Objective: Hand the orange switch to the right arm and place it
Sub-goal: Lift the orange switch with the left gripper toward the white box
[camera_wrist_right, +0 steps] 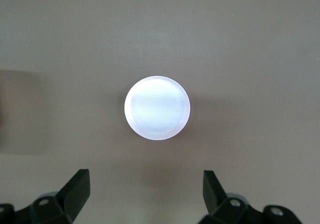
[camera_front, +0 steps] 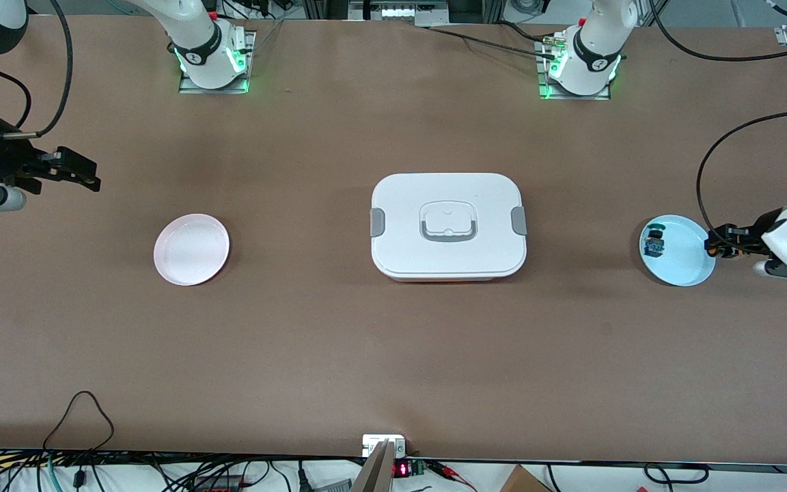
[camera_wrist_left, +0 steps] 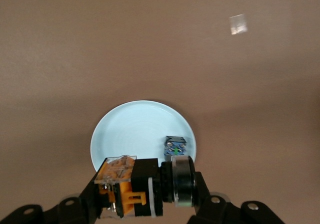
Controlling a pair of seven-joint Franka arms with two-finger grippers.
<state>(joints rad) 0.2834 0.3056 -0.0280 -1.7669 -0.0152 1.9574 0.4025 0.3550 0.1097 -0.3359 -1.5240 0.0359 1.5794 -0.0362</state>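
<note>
**Orange switch gripped, hand-off pending**

Orange switch (camera_wrist_left: pixel 131 186) clamped sideways in left pincer (camera_wrist_left: pixel 145 194), over the rim of the pale blue dish (camera_front: pixel 691 270) near the surface's left-arm edge; likely lifted clear for the transfer. Blue-and-black component (camera_front: pixel 654 242) left lying in that dish. Right pincer (camera_wrist_right: pixel 146 189) spread wide, empty, above the right-arm edge, pink dish (camera_front: pixel 191 249) below as probable drop spot. White lidded box (camera_front: pixel 448 225) mid-surface between.

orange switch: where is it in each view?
Front view: orange switch in the left gripper, over the blue plate's rim.
Left wrist view: switch between the jaws, plate below.
Right wrist view: not in it.
Shared landmark: the blue plate.
</note>
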